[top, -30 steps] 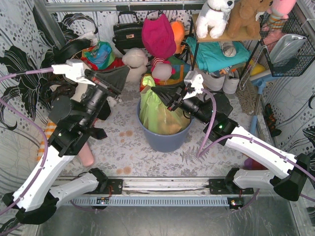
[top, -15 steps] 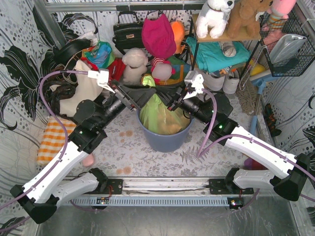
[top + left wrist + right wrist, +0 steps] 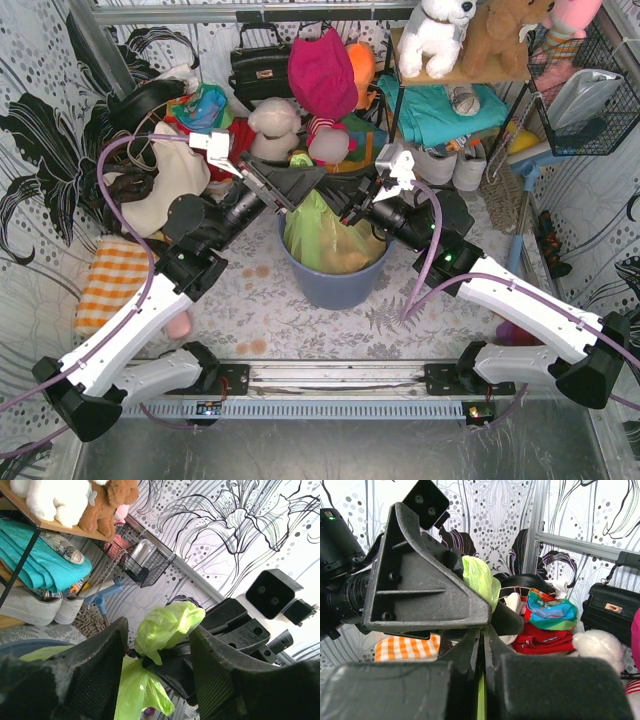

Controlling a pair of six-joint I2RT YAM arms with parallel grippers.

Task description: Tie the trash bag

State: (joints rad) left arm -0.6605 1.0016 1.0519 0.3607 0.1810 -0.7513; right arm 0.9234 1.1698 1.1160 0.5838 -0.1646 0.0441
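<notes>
**Bag handle pinched above the bin, left jaws spread around it**

The trash bag [image 3: 318,235] sits in the round blue-grey bin [image 3: 335,288] at the middle of the overhead view. It is thin, translucent lime-green plastic. Its body is slack and creased, and tan crumpled scraps [image 3: 345,262] show through towards 5 o'clock. At the bag's 12 o'clock the plastic is gathered and drawn up out of the bin into a narrow neck, where the two grippers meet.

The right gripper [image 3: 338,197] reaches in from 4 o'clock. Its fingers are pressed together, with a thin strip of green plastic caught between them. Beyond its fingers, a crumpled green tuft of handle sticks out.

The left gripper [image 3: 290,187] reaches in from 8 o'clock with its jaws well apart. In the left wrist view that tuft lies in the gap between its two fingers [image 3: 100,670]. Neither finger is clearly pressing on it, so the left gripper grips nothing.
</notes>
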